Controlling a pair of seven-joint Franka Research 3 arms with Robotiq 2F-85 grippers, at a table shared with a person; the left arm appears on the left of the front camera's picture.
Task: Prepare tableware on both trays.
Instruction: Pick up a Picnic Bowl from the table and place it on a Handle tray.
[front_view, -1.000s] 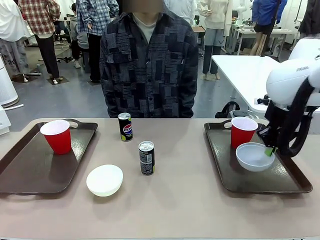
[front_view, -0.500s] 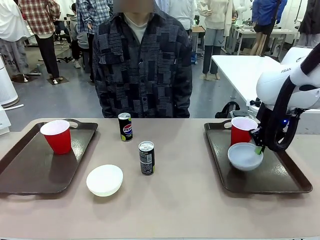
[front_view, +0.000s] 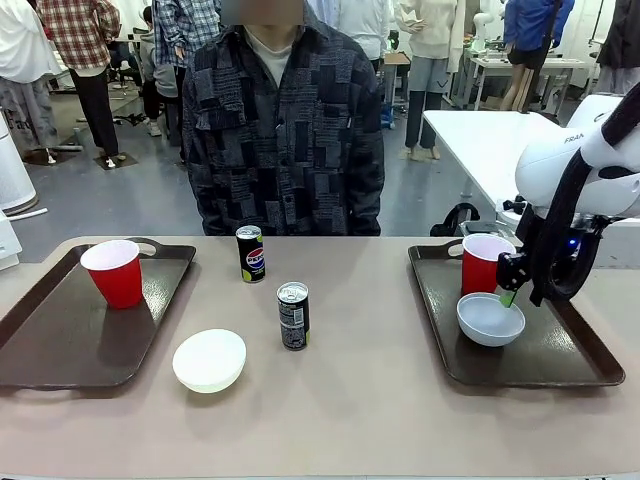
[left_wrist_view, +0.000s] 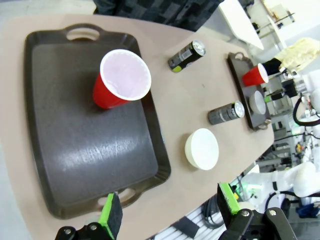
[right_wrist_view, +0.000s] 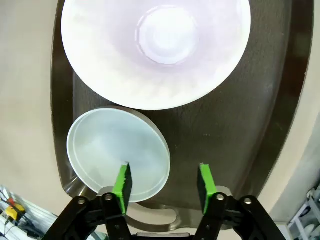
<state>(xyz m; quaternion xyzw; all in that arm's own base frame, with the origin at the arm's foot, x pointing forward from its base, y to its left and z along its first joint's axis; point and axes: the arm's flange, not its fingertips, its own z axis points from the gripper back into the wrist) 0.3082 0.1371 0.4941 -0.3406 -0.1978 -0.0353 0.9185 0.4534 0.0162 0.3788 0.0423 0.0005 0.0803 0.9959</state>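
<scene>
right hand (right_wrist_view: 162, 182) open, holding nothing, close to red cup (front_view: 484, 265) (bowl (front_view: 488, 318) down on tray (front_view: 560, 350)); could tip cup while lifting.

A person (front_view: 285, 150) in dark patchwork stands behind the beige table (front_view: 380, 420).

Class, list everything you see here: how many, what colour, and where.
Trays: two, dark brown, at the table's left and right ends.
Cups: two, red, one on each tray.
Bowls: two, white, one on the right tray, one on the table.
Cans: two, dark, upright mid-table.
Table: one, beige, under everything.
Person: one, dark patterned shirt, far side.
Left jaws: black, green pads, open short of the left tray.
Right jaws: black, green pads, open above the right tray's bowl.
</scene>
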